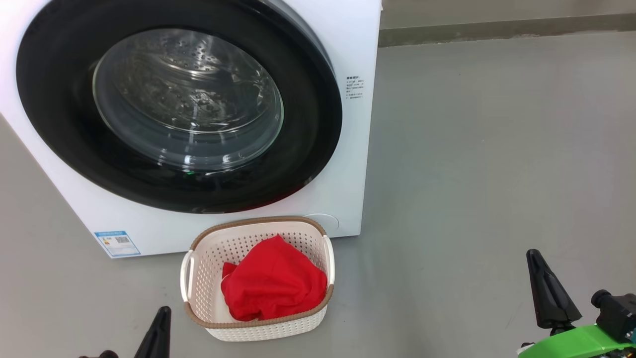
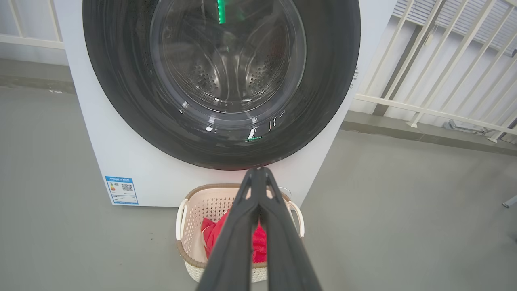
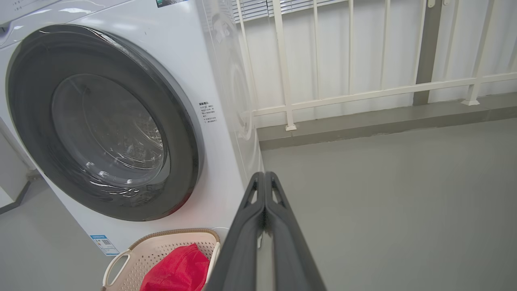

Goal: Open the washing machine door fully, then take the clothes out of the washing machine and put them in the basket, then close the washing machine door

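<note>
The white washing machine stands ahead with its black-rimmed glass door closed flat against the front. Through the glass I see the steel drum. On the floor before it sits the cream basket with the red clothes lying in it. My left gripper sits low, left of the basket, its fingers pressed together and holding nothing. My right gripper is well right of the basket, fingers closed on nothing.
Grey floor spreads to the right of the machine. A white railing runs along a low kerb behind. A blue label marks the machine's lower left corner.
</note>
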`<state>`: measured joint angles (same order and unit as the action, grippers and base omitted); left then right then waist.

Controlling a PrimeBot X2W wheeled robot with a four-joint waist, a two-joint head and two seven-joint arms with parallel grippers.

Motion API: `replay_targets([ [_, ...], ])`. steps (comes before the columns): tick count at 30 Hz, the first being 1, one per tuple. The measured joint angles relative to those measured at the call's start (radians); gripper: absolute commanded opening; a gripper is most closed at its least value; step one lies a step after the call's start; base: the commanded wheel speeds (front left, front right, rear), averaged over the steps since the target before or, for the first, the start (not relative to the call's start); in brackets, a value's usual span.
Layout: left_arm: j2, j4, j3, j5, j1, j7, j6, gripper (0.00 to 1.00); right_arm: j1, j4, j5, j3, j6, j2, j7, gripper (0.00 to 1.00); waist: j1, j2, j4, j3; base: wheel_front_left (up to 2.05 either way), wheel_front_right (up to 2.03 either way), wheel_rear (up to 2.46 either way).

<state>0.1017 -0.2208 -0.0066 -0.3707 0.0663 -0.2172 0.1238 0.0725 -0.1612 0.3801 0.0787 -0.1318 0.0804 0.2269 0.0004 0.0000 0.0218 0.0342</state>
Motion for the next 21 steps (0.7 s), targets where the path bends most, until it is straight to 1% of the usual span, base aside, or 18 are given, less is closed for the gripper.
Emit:
replay_targets([
  [21,-0.009,-0.008,0.011,-0.224,-0.007,0.059,0.000,0.00,-0.017,-0.020,0.218,0.006,0.000,-0.009,-0.062,0.00,-0.0001,0.0000,-0.004,-0.008,0.00,0.00,0.00],
])
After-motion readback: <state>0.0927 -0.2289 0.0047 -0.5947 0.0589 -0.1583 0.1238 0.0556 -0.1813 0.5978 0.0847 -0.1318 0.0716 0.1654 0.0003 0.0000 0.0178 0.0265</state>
